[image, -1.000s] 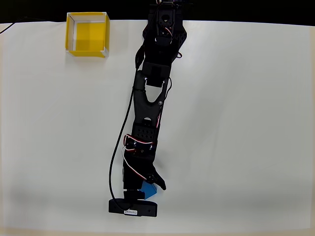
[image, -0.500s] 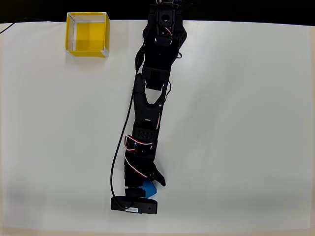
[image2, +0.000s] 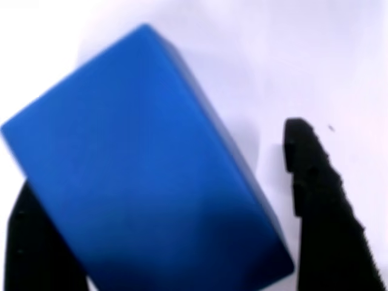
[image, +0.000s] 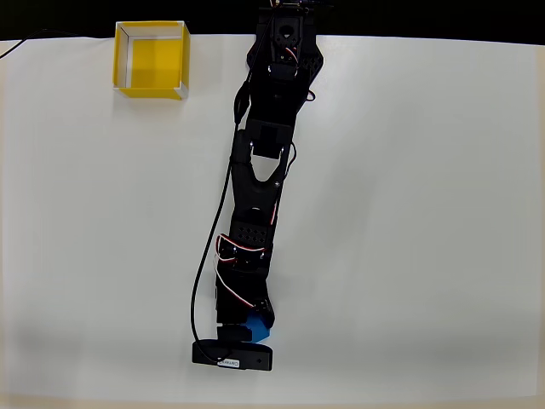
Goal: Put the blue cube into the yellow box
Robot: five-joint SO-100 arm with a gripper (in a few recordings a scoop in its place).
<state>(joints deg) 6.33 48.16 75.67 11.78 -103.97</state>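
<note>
**Cube in the claw's reach, box a whole counter away**

From my remote seat, reading the overhead view left to right: the yellow box (image: 151,60) sits at about 11 o'clock on the white counter (image: 409,221), open-topped, its yellow floor bare, one wall nearly at the counter's far edge. There is one box, and nothing lies in it. To its right the single black arm (image: 255,196) stretches from its base at 12 o'clock down toward 6 o'clock, red and white wires looped at its wrist. At its tip the claw (image: 255,328) stands over the blue cube (image: 258,329), of which I see a small blue patch between the black fingers and the camera bar. One cube, one box, one arm: that is the full count.

In the wrist view the cube (image2: 142,170) sits tilted across the frame, its left lower corner against the dark finger (image2: 30,248) at 8 o'clock. The toothed finger (image2: 321,200) at 4 o'clock stands just beside the cube with a thin strip of white counter showing between them near its tip. I read the claw (image2: 176,242) as spread around the cube, closing but not yet pinching it; whether the cube is off the counter I cannot tell.

My judgement of progress: about midway. The reach is made and the grasp is at hand, not secured. Left to do are the squeeze, the lift, the long carry up toward 11 o'clock, and the release over the box. The cube's skew between the fingers could make it twist as they close.
</note>
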